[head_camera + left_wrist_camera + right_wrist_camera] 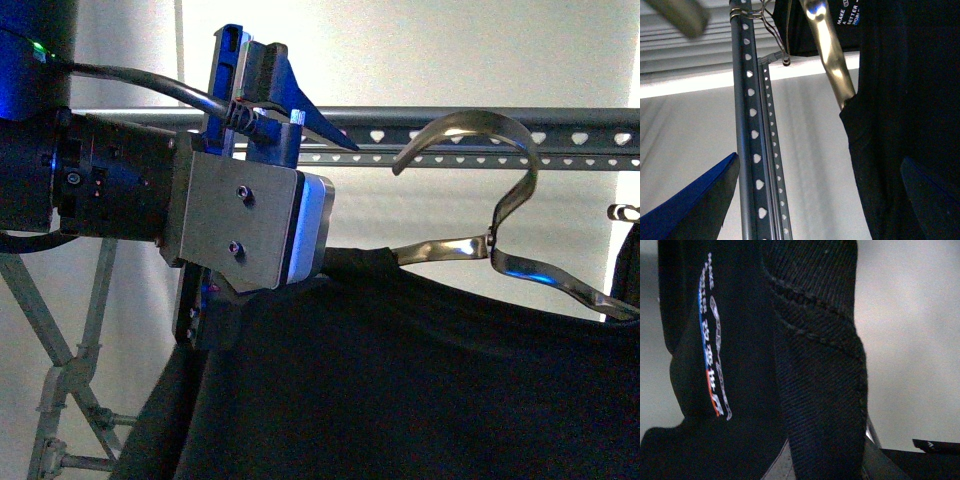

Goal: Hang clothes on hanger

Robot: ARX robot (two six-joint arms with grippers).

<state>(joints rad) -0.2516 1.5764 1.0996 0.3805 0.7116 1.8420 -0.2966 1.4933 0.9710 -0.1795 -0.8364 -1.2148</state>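
1. Front camera: my left gripper [255, 90] is raised right in front of the rack [560, 135], level with its heart-hole rails. The black T-shirt [400, 390] is on a shiny coat hanger [455, 247], just below the rails and to the right of my left wrist. The hook overlaps the rails, but I honestly can't tell if it's sitting on one.
2. Left wrist camera: the blue fingers [700, 200] are spread wide with nothing between them. Past the gap I see the rack [744, 145] and the edge of the T-shirt [910, 100]. The coat hanger [832, 65] runs into the cloth. White "MAKE A" lettering [842, 15] shows on black cloth farther along the rail.
3. Right wrist camera: super close on the T-shirt [815, 370], with a stitched fold in the middle and the print [710, 350] edge-on beside it. I can't tell whether the right gripper is spread or pinching.
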